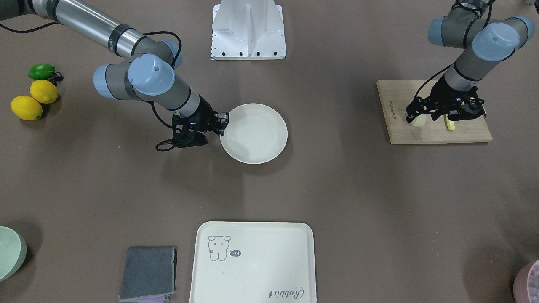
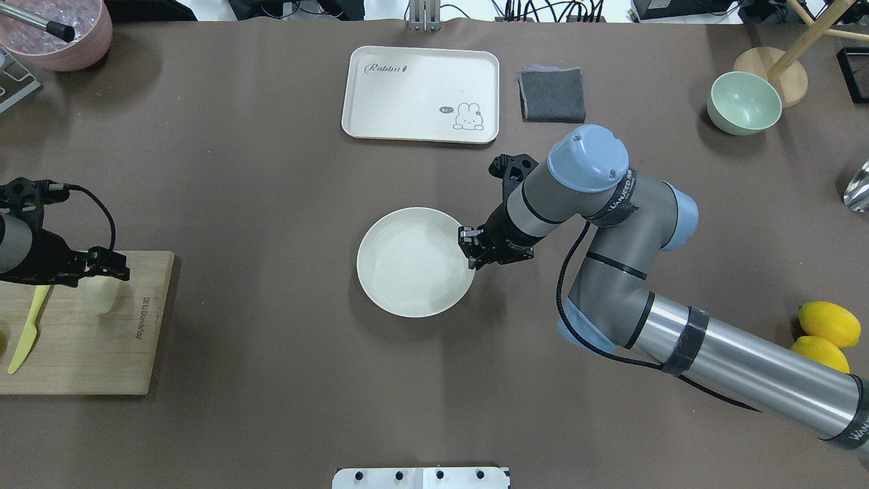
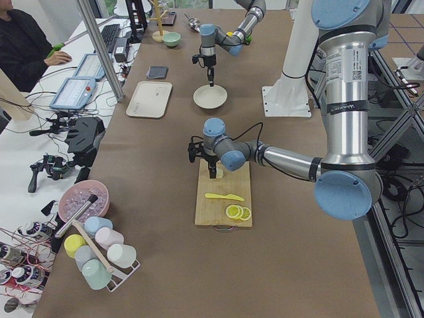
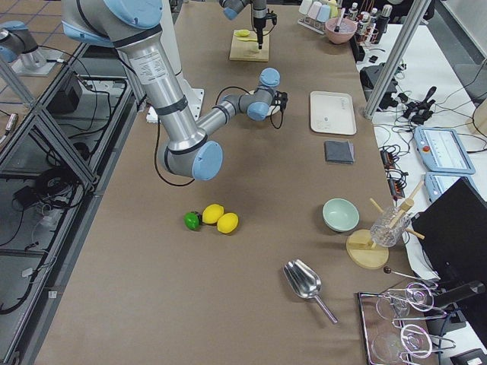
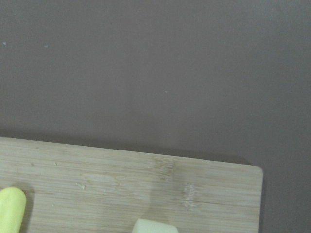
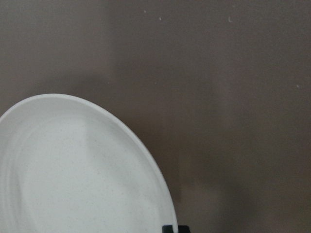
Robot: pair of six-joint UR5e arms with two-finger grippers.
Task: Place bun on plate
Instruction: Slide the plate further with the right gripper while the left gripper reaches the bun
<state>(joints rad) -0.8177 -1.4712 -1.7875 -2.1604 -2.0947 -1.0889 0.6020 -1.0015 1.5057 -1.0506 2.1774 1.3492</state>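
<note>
The bun (image 1: 419, 121), a small pale cream block, stands on the wooden cutting board (image 1: 433, 134) on the robot's left side of the table. My left gripper (image 2: 102, 270) hangs low over the bun (image 2: 98, 296), open, with one fingertip (image 1: 408, 118) just beside it. The left wrist view shows only the top of the bun (image 5: 153, 226) at its bottom edge. The round cream plate (image 2: 414, 299) lies at mid-table with nothing on it. My right gripper (image 2: 473, 250) is at the plate's rim (image 1: 222, 141) and looks shut on it. A dark fingertip (image 6: 170, 228) touches the rim (image 6: 146, 155).
A yellow knife (image 2: 27, 329) and lemon slices (image 3: 237, 212) share the board. Also on the table are a rabbit-print tray (image 2: 380, 122), a grey cloth (image 2: 552, 94), a green bowl (image 2: 743, 103), lemons (image 2: 828, 324) and a pink tub (image 2: 75, 51).
</note>
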